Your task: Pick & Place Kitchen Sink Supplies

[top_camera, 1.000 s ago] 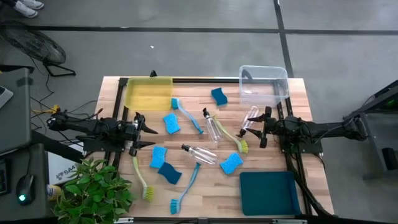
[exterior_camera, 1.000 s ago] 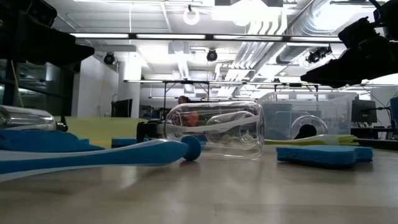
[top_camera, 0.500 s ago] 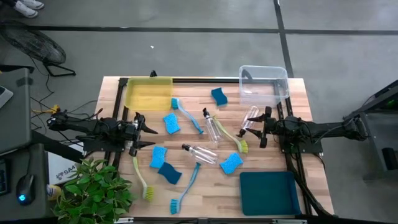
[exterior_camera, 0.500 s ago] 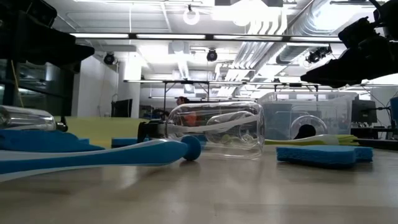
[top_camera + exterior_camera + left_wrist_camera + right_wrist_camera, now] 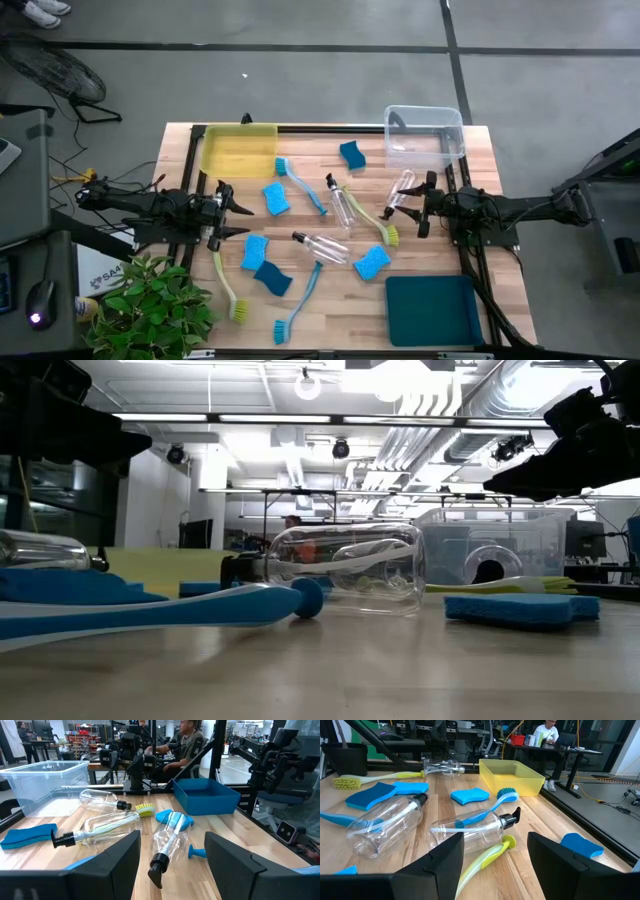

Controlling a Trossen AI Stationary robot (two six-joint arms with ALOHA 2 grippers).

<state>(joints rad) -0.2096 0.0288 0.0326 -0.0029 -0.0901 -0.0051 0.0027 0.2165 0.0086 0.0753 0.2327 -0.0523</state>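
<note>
No brand or label can be read on any of the supplies; a white sheet with dark print shows below the table's left edge, too small to read.

The wooden table point(image 5: 430, 262) has a black frame and stands on a grey floor. The low view looks into a large workshop with ceiling lights and pipes; the wrist views show people seated at desks beyond the table.

The left gripper point(image 5: 232, 210) hangs at the table's left side and the right gripper point(image 5: 418, 207) at its right side, each with fingers apart and nothing between them.

Scattered mid-table are 5 blue sponges point(image 5: 275, 197), 3 clear bottles point(image 5: 324, 246) lying on their sides, and 4 dish brushes point(image 5: 300, 184): 2 blue, 2 yellow-green. One bottle point(image 5: 399, 189) lies just beside the right gripper.

A yellow bin point(image 5: 239, 150) and a clear bin point(image 5: 425, 135) sit along the far edge, a teal bin point(image 5: 430, 308) at the near right corner, and a green plant point(image 5: 150, 305) at the near left corner.
</note>
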